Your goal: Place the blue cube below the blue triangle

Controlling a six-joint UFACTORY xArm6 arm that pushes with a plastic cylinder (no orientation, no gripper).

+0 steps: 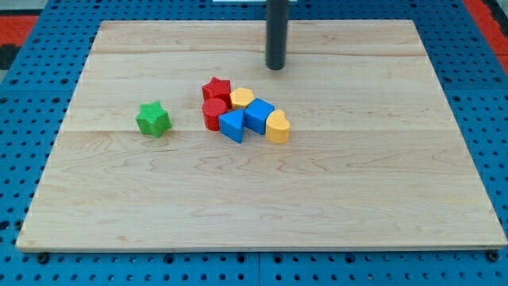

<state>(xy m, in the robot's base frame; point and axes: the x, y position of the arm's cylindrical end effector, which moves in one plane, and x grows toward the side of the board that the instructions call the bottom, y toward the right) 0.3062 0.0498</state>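
The arm has no pincer, just a dark rod holding nothing; my tip sits on the wooden board toward the view's top, apart from the 7 blocks. The blue cube is wedged btwn the blue triangle on its left and a yellow heart on its right, w/ a yellow hexagon just above. A red star and red cylinder close the cluster's left; a green star sits alone further left.
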